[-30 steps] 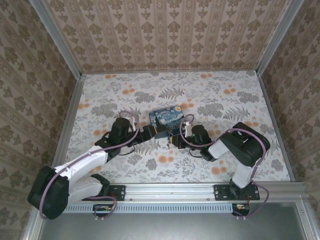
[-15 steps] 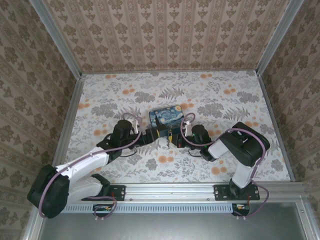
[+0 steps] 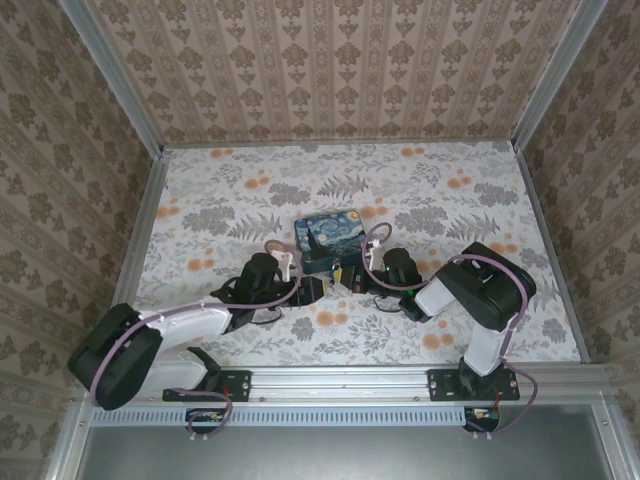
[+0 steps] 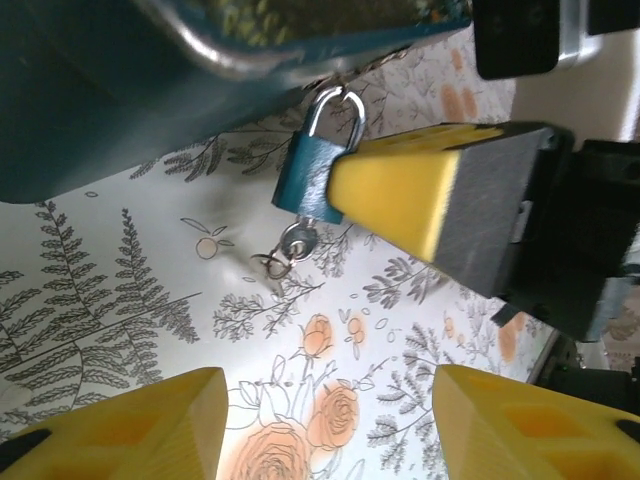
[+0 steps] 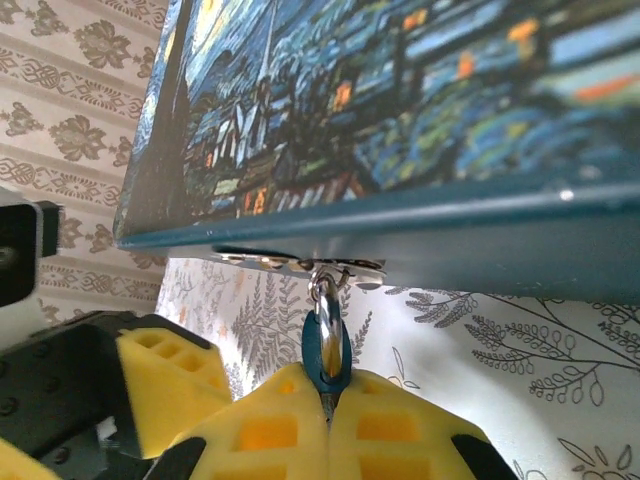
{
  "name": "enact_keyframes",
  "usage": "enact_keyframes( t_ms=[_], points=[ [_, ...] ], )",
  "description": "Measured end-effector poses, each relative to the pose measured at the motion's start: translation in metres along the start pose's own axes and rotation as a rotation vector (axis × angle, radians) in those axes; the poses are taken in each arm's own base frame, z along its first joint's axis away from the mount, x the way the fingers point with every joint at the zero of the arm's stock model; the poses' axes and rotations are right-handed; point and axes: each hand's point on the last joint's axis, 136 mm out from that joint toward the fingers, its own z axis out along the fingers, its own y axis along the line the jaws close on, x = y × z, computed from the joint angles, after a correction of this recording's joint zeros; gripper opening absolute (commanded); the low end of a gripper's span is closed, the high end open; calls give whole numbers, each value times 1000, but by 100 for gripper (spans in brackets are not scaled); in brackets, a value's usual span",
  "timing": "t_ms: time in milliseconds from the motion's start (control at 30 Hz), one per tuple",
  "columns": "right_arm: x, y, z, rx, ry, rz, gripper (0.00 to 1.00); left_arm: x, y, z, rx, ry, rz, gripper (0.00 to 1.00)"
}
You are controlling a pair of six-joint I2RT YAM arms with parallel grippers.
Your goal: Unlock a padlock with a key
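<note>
Swinging round over the last second, the left arm had brought the left gripper (image 3: 316, 290) to about 6 o'clock of the painted box (image 3: 330, 235), which had itself slid slightly toward 9 o'clock on the desk (image 3: 450, 200). The right gripper (image 3: 348, 277) sat at the box's near edge, at 3 o'clock of the left one.

From the left wrist, the padlock (image 4: 305, 172) hung by its shackle from the box's lower edge. The key (image 4: 295, 240) was already seated in its underside at 7 o'clock (a small ring (image 4: 271, 264) dangling off it), and a yellow pad (image 4: 400, 190) of the right gripper pressed its side. The left fingers (image 4: 110, 425) stood wide apart, holding nothing.

From the right wrist, both pads were clamped on the padlock body.

Best approach, I judged: close squarely on the key's head, not the ring, then twist about the key's axis while the right holds firm.
</note>
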Motion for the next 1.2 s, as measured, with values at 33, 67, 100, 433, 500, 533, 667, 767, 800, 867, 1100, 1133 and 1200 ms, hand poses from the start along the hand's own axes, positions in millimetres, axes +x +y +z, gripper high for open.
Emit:
enact_keyframes(
  t_ms=[33,67,100,433,500,533,667,767,800,867,1100,1133,1200],
  points=[
    [0,1,0,-6,2,6,0,1,2,2,0,-2,1,53],
    [1,1,1,-8,2,14,0,2,3,4,0,-2,3,52],
    [3,0,1,-8,10,28,0,2,4,7,2,-4,1,51],
    [11,-5,2,-8,44,93,0,-6,10,24,34,-54,-19,45],
    [11,-4,2,-9,44,99,0,-7,11,27,39,-59,-28,43],
    [11,-5,3,-10,43,102,0,-7,11,29,41,-63,-32,43],
    [11,-4,3,-15,41,106,0,-6,14,33,51,-68,-49,40],
    [11,-4,3,-18,40,105,0,-4,16,37,57,-68,-61,38],
    [10,-4,3,-18,40,105,0,-4,16,39,64,-70,-64,37],
    [10,-4,3,-19,39,108,0,-6,14,40,77,-81,-66,35],
    [8,-5,3,-15,32,116,0,-13,11,46,121,-121,-66,25],
    [8,-6,3,-15,29,117,0,-13,10,46,125,-123,-65,25],
    [7,-6,3,-17,28,120,0,-13,10,46,128,-126,-64,22]
  ],
)
